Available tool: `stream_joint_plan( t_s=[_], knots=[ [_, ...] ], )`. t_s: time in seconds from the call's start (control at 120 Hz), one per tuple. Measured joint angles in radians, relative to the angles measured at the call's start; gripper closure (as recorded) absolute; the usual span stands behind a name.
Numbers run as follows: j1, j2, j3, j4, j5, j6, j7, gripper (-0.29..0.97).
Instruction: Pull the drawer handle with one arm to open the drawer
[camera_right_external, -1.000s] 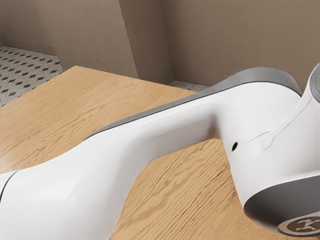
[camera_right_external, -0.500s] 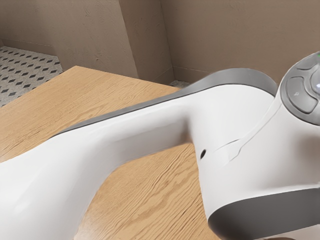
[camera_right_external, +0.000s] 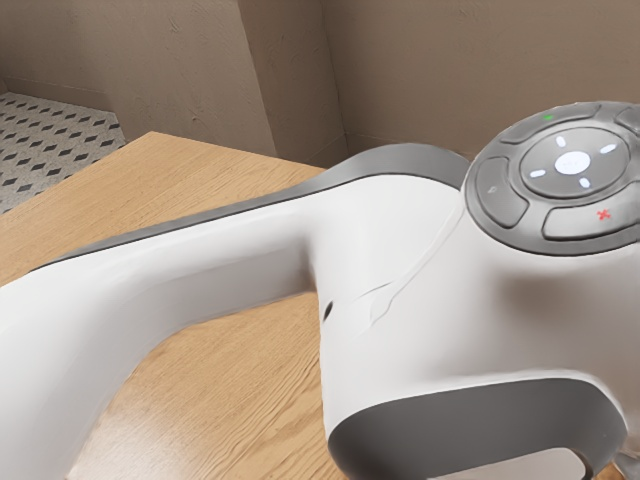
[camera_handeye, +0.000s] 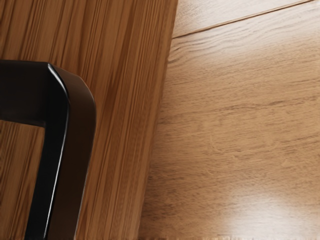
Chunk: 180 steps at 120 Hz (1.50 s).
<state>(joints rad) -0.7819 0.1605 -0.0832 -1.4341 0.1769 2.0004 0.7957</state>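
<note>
Drawer handle (camera_handeye: 65, 150), black and glossy with a rounded corner, sits closest beneath the fingers, large in the wrist view. Whether the fingers are released or clenched, I cannot tell. Behind the handle lies the straight-grained wooden drawer front (camera_handeye: 130, 75), its edge meeting the paler tabletop (camera_handeye: 240, 125) further out. In the exterior view, the white arm (camera_right_external: 250, 270) crosses the tabletop, its grey button ring (camera_right_external: 565, 175) facing up. Beyond stand a brown wall (camera_right_external: 450, 60) and a tiled floor (camera_right_external: 45, 135).
</note>
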Motion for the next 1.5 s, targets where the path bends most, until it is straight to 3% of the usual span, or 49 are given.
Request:
stream_joint_plan(
  t_s=[1.117,1.5],
  knots=[
    [-0.053,-0.285,0.004,-0.321,-0.127,-0.001,-0.018,0.05],
    [-0.059,-0.303,0.006,-0.329,-0.141,-0.002,-0.024,0.03]
  ],
)
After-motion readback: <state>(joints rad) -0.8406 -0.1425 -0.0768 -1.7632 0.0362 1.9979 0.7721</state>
